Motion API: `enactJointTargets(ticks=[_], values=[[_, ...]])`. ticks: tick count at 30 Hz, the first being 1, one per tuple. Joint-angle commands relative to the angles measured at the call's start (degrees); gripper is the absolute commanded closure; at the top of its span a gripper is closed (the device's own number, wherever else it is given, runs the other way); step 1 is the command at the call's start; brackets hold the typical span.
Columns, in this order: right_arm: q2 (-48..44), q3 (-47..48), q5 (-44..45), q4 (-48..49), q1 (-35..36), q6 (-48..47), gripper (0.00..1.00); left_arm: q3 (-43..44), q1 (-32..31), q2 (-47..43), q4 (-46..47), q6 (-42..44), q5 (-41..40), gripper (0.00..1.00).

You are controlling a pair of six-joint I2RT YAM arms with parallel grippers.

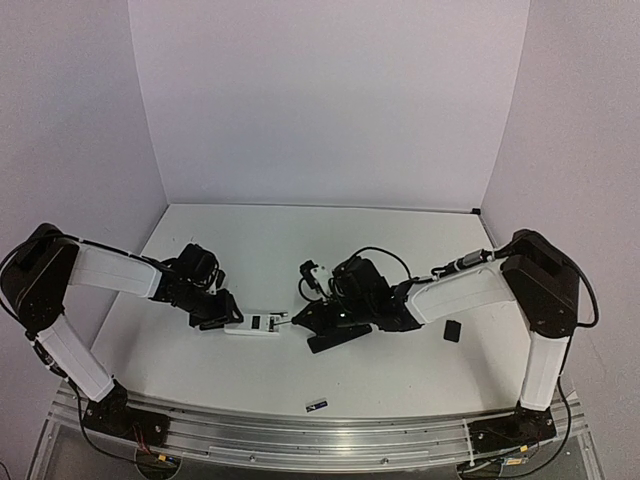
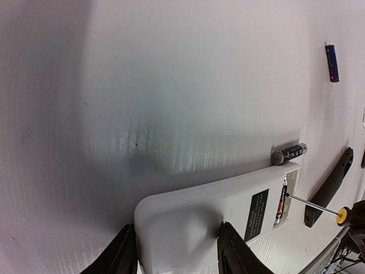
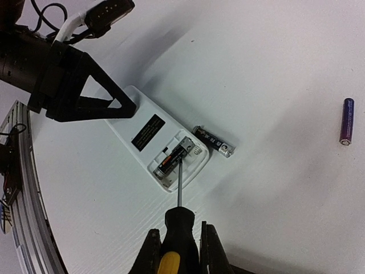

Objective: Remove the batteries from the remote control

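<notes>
Left claw (image 2: 175,228) pinches the remote (image 3: 145,123), right claw (image 3: 179,231) the screwdriver (image 3: 178,214); just ahead, one battery (image 3: 174,157) sits inside, two batteries (image 3: 214,141) lie out.

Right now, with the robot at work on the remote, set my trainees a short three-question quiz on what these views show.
1. True or false: the right end effector grips the screwdriver, whose tip is at the open compartment of the white remote.
2. How many batteries lie inside that compartment? A) none B) one C) three
3. Short answer: which end effector holds the white remote's far end?

Key
1. True.
2. B, one; two loose batteries lie outside the compartment.
3. The left end effector.
</notes>
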Motion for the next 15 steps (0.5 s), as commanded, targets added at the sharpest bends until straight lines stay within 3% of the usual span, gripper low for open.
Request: enactJointTargets(ticks=[1,8,15], values=[[4.0,-2.9,-0.2,7.8,3.7,4.2,1.00,-2.8,-1.5,7.0,-5.3,0.7,-0.1,0.55],[6.3,-7.6,-2.6,22.9,3.7,14.8,1.00,-2.8,-1.5,8.0,-6.1,1.0,-1.8,0.55],[3.5,-8.7,-0.3,23.8,3.4,14.5,1.00,-2.3,-1.5,9.2,-6.4,0.2,-2.3,0.56]])
